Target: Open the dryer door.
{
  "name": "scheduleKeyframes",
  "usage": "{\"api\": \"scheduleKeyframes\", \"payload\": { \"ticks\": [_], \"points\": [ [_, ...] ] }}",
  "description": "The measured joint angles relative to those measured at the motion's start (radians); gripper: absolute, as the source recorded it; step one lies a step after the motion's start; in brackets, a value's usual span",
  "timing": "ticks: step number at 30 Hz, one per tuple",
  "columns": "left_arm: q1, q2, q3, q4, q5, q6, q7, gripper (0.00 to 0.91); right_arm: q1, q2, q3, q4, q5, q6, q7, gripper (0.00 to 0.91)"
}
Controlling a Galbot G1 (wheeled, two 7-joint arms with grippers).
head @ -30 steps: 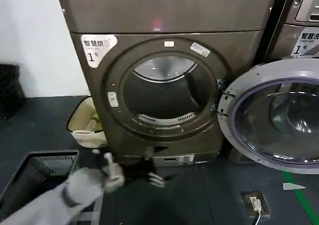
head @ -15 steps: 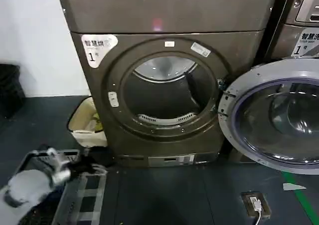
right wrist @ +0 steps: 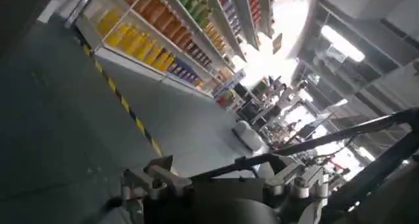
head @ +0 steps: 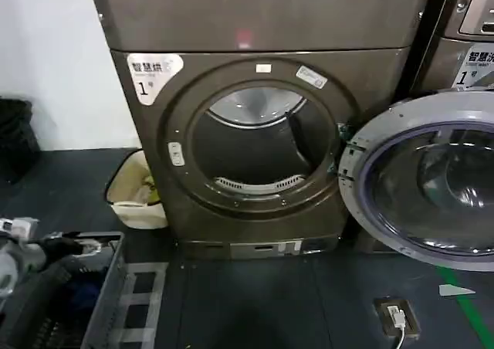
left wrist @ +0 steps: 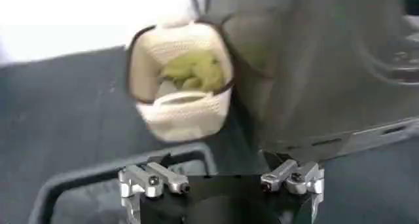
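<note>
Our left hand [left wrist: 221, 183], fingers spread and empty, sees the cream basket [left wrist: 180, 81] ahead; it has pulled back from the dryer [head: 255, 117], the dryer door [head: 424, 179] wide open.

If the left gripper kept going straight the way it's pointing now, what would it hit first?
Probably the cream bag with greenish contents, which sits straight ahead of the open left gripper on the dark floor beside the dryer. Depth is unclear, so the floor short of the bag could come first.
</note>
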State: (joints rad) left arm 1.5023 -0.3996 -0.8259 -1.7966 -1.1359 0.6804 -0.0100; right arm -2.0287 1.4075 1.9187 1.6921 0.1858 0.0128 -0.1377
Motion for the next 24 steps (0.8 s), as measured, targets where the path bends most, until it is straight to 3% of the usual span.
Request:
{"api": "scheduleKeyframes", "payload": {
  "ticks": [2,8,24],
  "points": [
    [-0.006,0.015,-0.012,0.014,-0.059,0.051,-0.043,0.907,0.001,0.003,-0.001,-0.004,0.000,0.004,0.000,0.907],
    [0.010,0.051,-0.036,0.034,-0.199,0.057,-0.161,0.907,0.002,0.008,-0.007,-0.009,0.005,0.010,-0.004,0.907],
    [0.087,0.179,-0.012,0.036,-0.815,0.056,-0.648,0.907,0.002,0.025,-0.009,0.003,0.068,-0.003,-0.001,0.907]
  ]
}}
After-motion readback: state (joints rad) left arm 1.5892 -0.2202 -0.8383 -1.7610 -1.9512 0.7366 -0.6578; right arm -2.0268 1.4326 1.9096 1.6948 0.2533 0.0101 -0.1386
